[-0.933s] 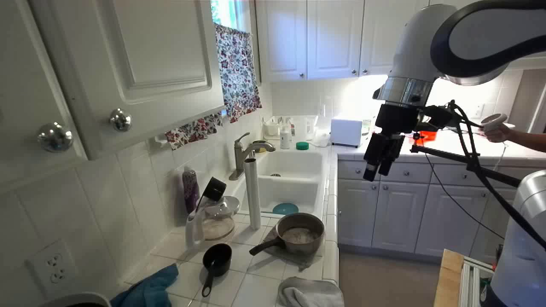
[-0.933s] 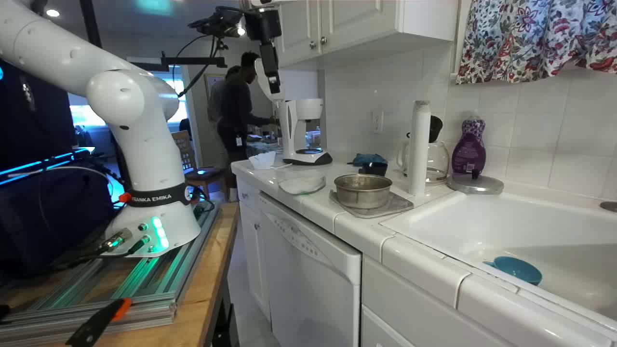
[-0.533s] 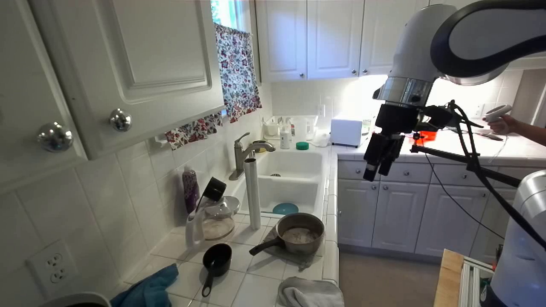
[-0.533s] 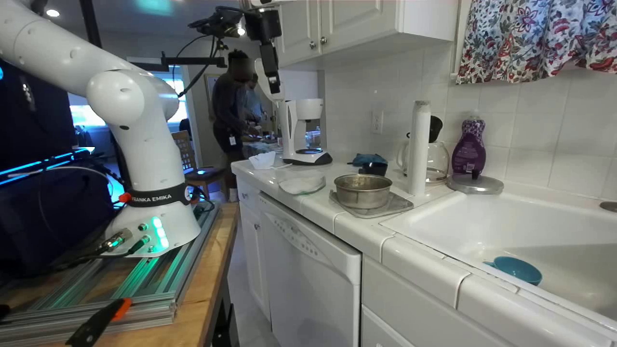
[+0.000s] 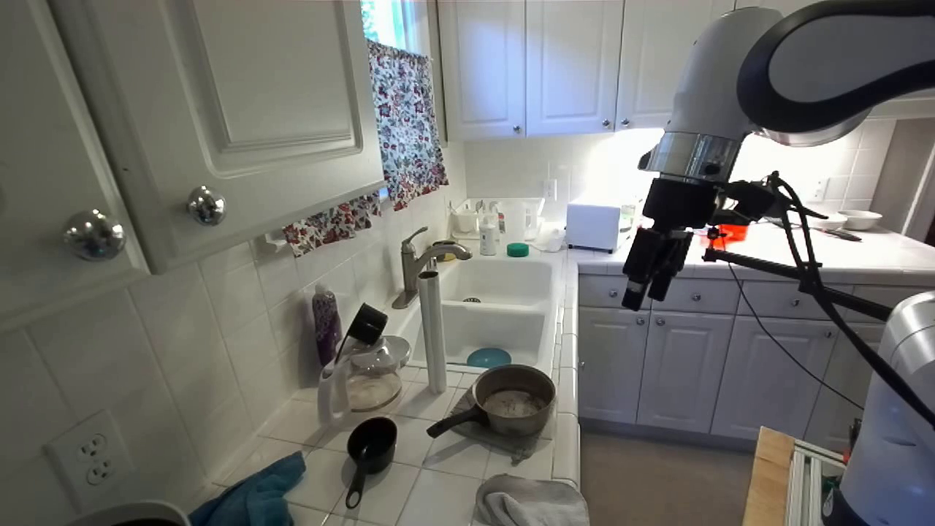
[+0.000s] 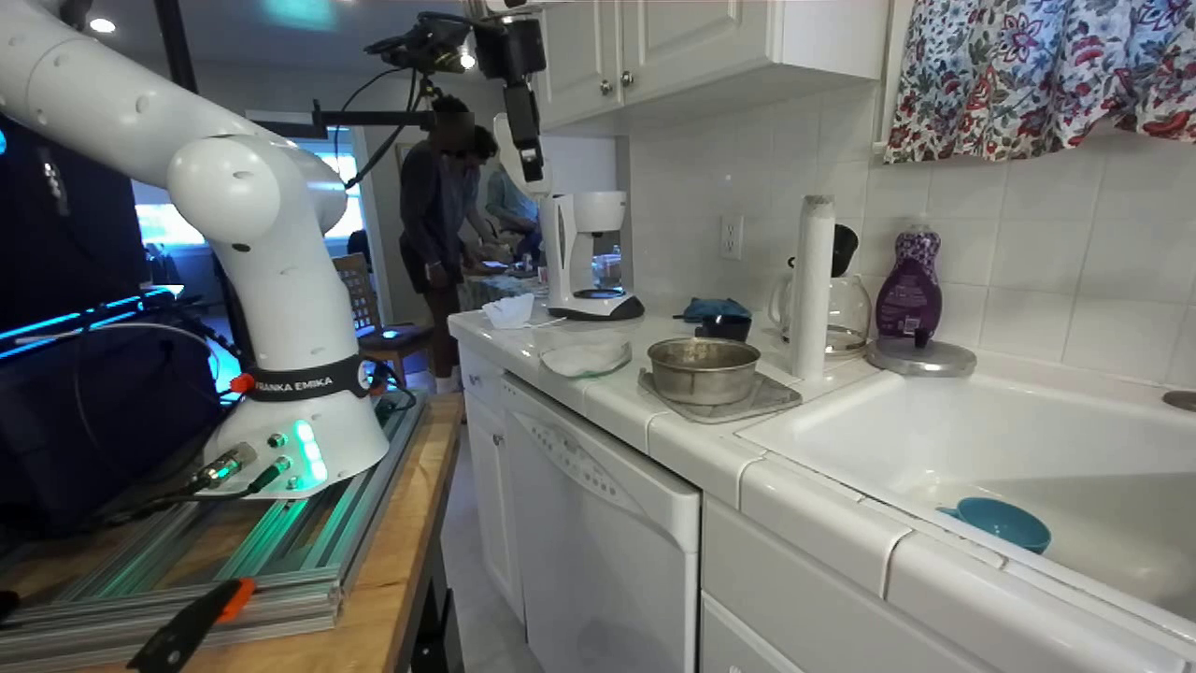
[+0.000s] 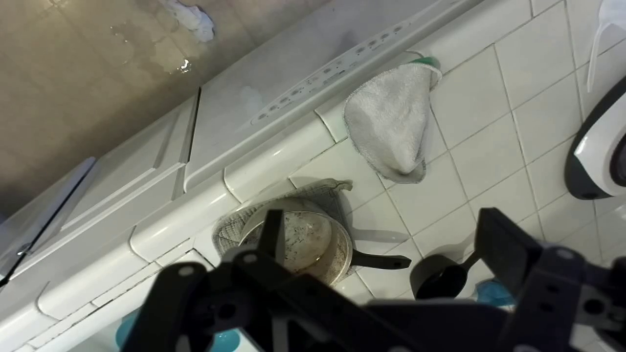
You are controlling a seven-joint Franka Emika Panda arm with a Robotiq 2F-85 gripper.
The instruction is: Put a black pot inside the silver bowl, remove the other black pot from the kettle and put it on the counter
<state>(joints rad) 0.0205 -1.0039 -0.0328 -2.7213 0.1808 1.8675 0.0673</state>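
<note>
The black pot (image 5: 372,447) stands on the white tiled counter (image 5: 447,500), its handle toward the camera; it also shows in the wrist view (image 7: 438,277). The silver bowl (image 6: 703,381), a grey pan with a dark handle, sits on a grey cloth near the counter edge. The other black pot (image 5: 367,324) is tilted on top of the glass kettle (image 5: 374,387) by the wall; it also shows in an exterior view (image 6: 844,249). My gripper (image 7: 383,230) is open and empty, high above and apart from everything; it also shows in an exterior view (image 5: 647,294).
A tall white roll (image 6: 813,290) stands between kettle and silver bowl. A purple bottle (image 6: 909,285) and a metal lid (image 6: 920,359) are near the sink (image 5: 504,332), which holds a blue cup (image 6: 1000,523). A white coffee maker (image 6: 589,252) and cloths lie beyond. Upper cabinets (image 5: 285,80) overhang.
The arm, gripper and the objects on the counter have not moved. A hand with a white controller has left the right side of an exterior view. People in the background have shifted.
</note>
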